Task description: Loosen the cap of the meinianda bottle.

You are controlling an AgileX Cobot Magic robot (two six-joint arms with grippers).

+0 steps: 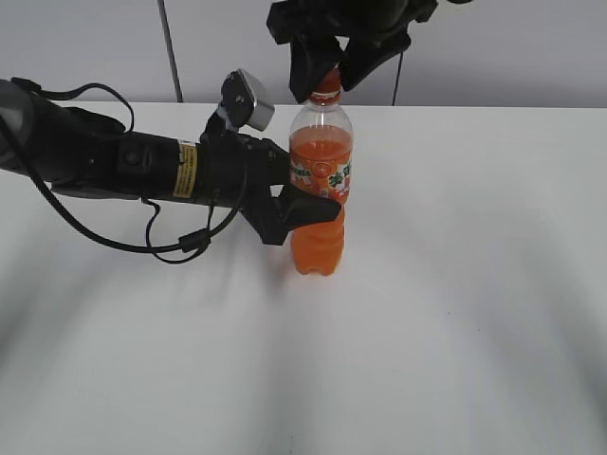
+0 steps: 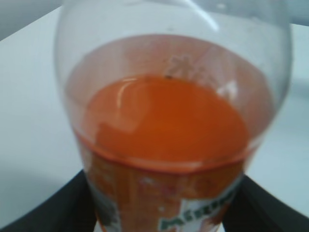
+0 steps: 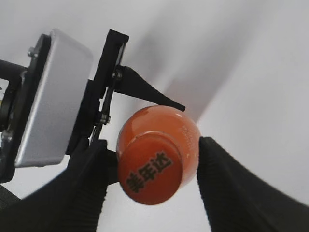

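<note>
Right hand (image 1: 328, 76) comes down from above w/ its fingers either side of the cap (image 3: 150, 171), apart & not yet touching it; ribbed side is the place to pinch, small & prob. slippery if grip is light. Left hand (image 1: 308, 210) reaches in level from the side, clamped round the meinianda bottle (image 1: 321, 185) just under the label, bottle upright on the desk (image 1: 455, 303) directly below the right hand. Thin plastic, mostly full so fairly heavy, will likely dent or spin if squeezed unevenly.
</note>
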